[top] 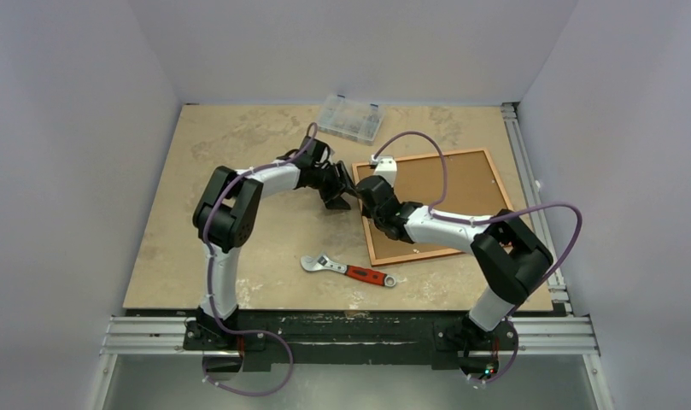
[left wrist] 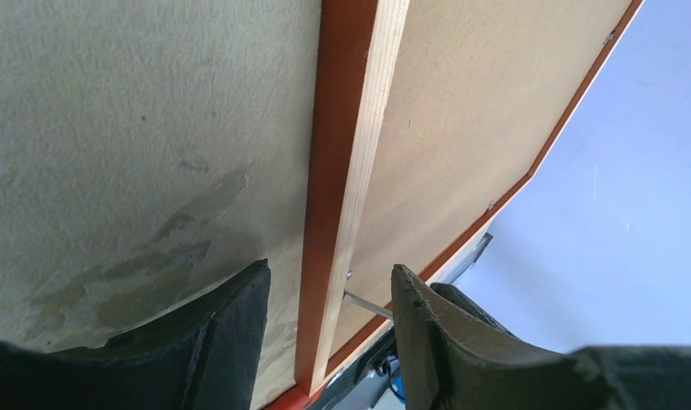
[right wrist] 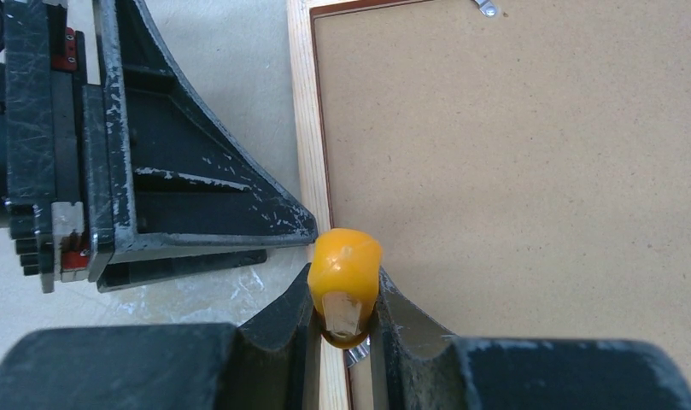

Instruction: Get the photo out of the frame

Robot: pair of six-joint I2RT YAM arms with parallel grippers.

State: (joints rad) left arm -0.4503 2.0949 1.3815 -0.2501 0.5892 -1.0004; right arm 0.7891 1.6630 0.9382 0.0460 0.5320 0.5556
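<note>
The frame has its rail between the open left jaws, and the photo is unseen, likely beneath the backing board. The right jaws pinch a yellow-capped tool beside that rail; best steady the rail first, then lever gently.

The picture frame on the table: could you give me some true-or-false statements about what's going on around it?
The frame lies face down, its brown backing board up. True.
The right gripper is empty. False: it is shut on a small yellow-topped object.
The left gripper has open jaws straddling the frame's edge. True.
The wrench lies on the frame. False: it lies on the table, apart from it.
</note>
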